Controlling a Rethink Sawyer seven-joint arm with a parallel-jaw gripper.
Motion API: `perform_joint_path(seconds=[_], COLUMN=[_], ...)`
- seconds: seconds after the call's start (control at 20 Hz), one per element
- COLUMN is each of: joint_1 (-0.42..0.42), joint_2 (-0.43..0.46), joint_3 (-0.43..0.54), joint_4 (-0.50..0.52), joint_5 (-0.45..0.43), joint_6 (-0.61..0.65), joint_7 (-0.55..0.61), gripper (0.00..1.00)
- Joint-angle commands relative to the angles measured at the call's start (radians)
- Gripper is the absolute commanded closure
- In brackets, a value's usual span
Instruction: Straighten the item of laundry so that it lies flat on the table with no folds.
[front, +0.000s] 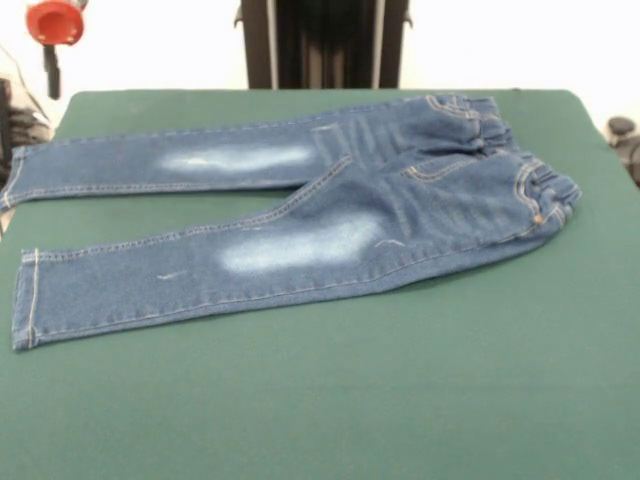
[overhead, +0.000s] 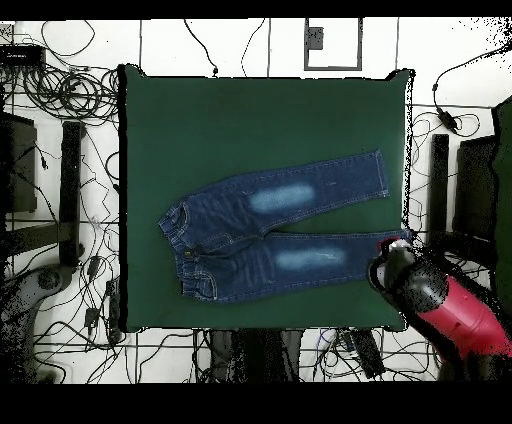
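Observation:
The blue denim jeans (front: 300, 215) lie spread out on the green table (front: 400, 400). The gathered waistband (front: 520, 165) is at the right and both legs run left, a little apart. The whitish thigh patches face up. In the overhead view the jeans (overhead: 270, 235) lie mid-table, waistband left and legs right. My gripper (overhead: 397, 268) hangs under the red and black arm's end at the table's edge, beside the hem of the lower leg and apart from the cloth as far as I can see. Its red part shows at the front view's top left (front: 55, 22).
The robot's black pedestal (front: 322, 40) stands behind the table's far edge. Cables and stands (overhead: 60, 180) lie on the floor round the table. The red arm (overhead: 460, 315) reaches in over the overhead view's lower right corner.

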Motion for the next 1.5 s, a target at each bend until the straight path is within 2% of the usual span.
perform_joint_path(seconds=[0.05,0.9,1.0,1.3,1.5], joint_1=[0.113,0.303,0.303,0.389,0.402], joint_2=[0.002,0.001,0.006,0.023,0.02], joint_3=[0.145,0.14,0.162,0.11,0.136], joint_4=[0.099,0.166,0.187,0.221,0.281], joint_5=[0.118,0.398,0.438,0.475,0.528], joint_6=[0.071,0.134,0.152,0.169,0.121], joint_7=[0.205,0.313,0.307,0.302,0.3], gripper=[0.0,0.0,0.0,0.0,0.0])
